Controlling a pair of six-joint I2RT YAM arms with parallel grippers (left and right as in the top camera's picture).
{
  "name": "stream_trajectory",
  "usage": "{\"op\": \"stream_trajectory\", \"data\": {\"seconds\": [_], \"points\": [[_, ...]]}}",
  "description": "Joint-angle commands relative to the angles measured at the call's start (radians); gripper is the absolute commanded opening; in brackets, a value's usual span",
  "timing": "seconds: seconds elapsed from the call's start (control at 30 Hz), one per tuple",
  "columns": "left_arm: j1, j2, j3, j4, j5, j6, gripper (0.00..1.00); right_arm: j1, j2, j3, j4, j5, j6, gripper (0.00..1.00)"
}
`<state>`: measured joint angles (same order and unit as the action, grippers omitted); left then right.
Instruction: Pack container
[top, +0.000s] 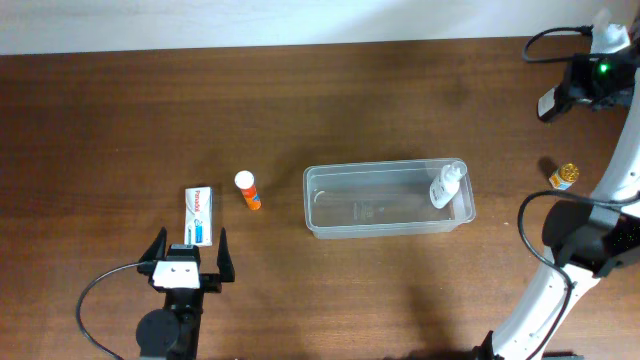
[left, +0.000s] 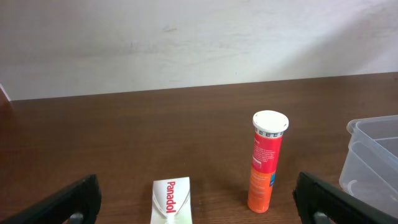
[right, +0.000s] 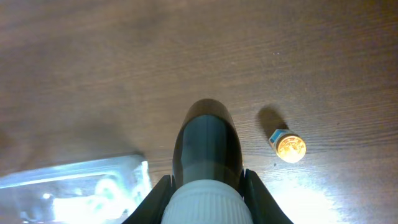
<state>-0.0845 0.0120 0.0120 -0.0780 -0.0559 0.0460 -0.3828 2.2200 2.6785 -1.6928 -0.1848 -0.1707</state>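
1. One item is packed as far as you can see: a small white spray bottle (top: 447, 186) lies inside the clear plastic rectangular tub (top: 388, 198), at its right end. The tub sits on the brown wooden table (top: 120, 120) at the middle of the overhead frame.
2. Three loose items sit outside it. An orange-and-red tube with a white cap (top: 247, 190) stands upright just left of the tub. A white Panadol carton (top: 201, 214) lies flat beside the tube, further left. A small gold-topped jar (top: 564, 177) rests on the wood near the right edge, apart from the tub.
3. Your left gripper (top: 188, 250) is at the lower left of the overhead frame, jaws spread wide and holding nothing. It is aimed at the carton and tube, and touches neither.
4. Your right gripper (right: 207, 186) appears clamped on a dark rounded bottle with a white ribbed cap (right: 207, 146), which fills the lower middle of the right wrist view. A corner of the tub shows at that frame's lower left and the jar at its right, so the bottle is not over the tub.
5. By my judgement you are early in the job: one item in, one in hand to deliver, three on the table to collect.
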Motion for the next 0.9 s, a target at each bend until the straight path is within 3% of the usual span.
{"op": "stream_trajectory", "data": {"seconds": [0.0, 0.23, 0.47, 0.87], "points": [[0.004, -0.007, -0.003, -0.002, 0.008, 0.016, 0.99, 0.047, -0.158, -0.023, -0.006, -0.035, 0.069, 0.13], [0.004, -0.007, -0.003, -0.002, 0.008, 0.016, 0.99, 0.205, -0.462, -0.341, -0.006, -0.032, 0.089, 0.13], [0.004, -0.007, -0.003, -0.002, 0.008, 0.016, 0.99, 0.392, -0.661, -0.673, 0.016, 0.046, 0.217, 0.13], [0.004, -0.007, -0.003, -0.002, 0.008, 0.016, 0.99, 0.56, -0.669, -1.109, 0.385, 0.047, 0.366, 0.14]]}}
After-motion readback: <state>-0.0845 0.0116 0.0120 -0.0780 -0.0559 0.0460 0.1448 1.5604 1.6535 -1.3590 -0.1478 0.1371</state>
